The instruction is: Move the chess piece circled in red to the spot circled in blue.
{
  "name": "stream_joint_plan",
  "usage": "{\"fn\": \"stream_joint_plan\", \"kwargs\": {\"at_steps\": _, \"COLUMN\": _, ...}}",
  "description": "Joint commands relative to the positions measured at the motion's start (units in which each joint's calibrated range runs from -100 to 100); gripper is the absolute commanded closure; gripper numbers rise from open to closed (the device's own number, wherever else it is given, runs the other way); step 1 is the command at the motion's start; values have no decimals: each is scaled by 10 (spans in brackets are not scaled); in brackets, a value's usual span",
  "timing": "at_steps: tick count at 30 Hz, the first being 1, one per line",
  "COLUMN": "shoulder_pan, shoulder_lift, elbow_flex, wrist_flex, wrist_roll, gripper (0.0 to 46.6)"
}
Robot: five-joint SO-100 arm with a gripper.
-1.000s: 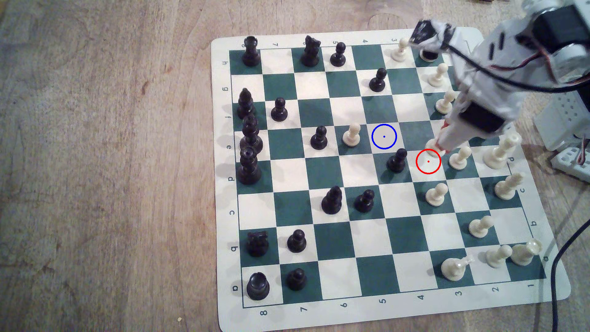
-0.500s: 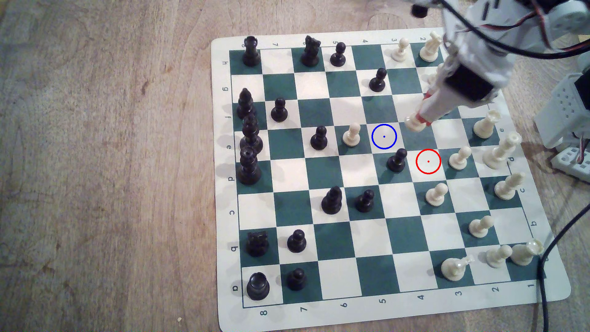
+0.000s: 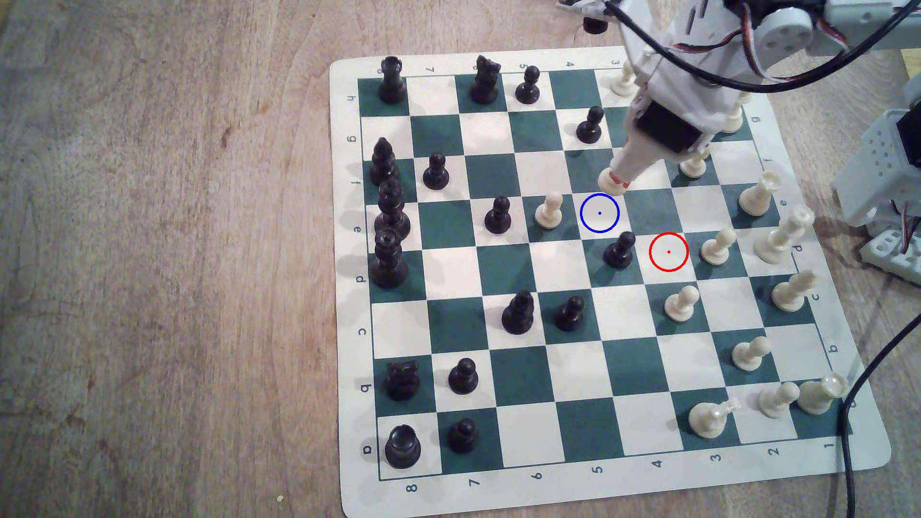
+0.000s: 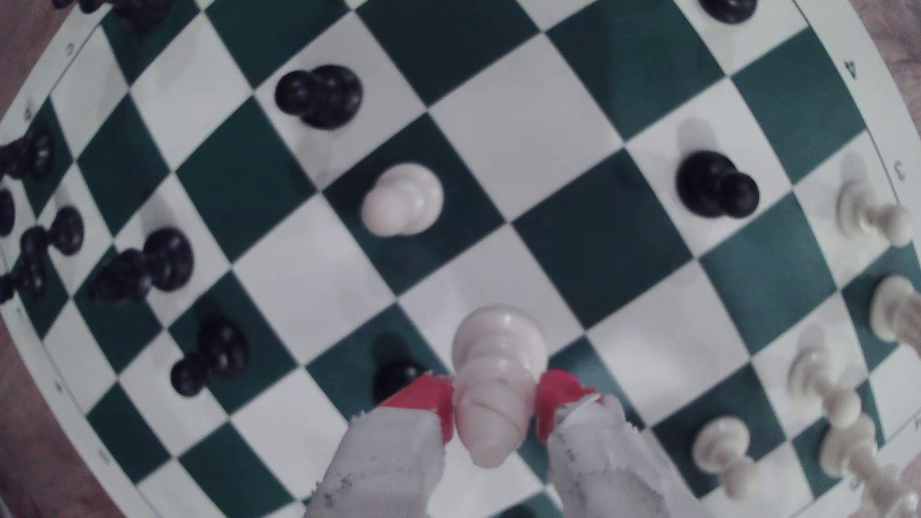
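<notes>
Landmark: blue ring (image 3: 599,213), drawn on a white square of the chess board (image 3: 543,490); all places given from it, exterior view.
Red ring (image 3: 668,252): one rank to the exterior view's right of the blue ring and one file nearer the camera; its white square is bare.
Black pawn (image 3: 619,251): just nearer than the blue ring, between it and the red ring.
Cream pawn (image 3: 549,211): on the green square next to the blue ring, on the exterior view's left.
Cream piece (image 3: 612,178): lifted off the board, tilted, hanging just beyond the blue ring's far edge. Wrist view shows its round base (image 4: 498,338) toward the board and its slim body pinched.
Gripper (image 3: 619,181): narrow, closed on the cream piece; red-tipped fingers (image 4: 428,401) press both sides of the body.
Arm (image 3: 670,107): white, cabled, reaching in from beyond the blue ring at the exterior view's upper right.
</notes>
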Motion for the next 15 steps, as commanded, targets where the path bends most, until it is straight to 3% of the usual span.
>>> {"fn": "stream_joint_plan", "kwargs": {"at_steps": 1, "shoulder_pan": -3, "shoulder_lift": 14, "elbow_flex": -43, "wrist_flex": -9, "wrist_roll": 3, "gripper": 464}}
{"fn": "stream_joint_plan", "kwargs": {"at_steps": 15, "shoulder_pan": -13, "shoulder_lift": 51, "elbow_flex": -49, "wrist_flex": -29, "wrist_roll": 3, "gripper": 464}}
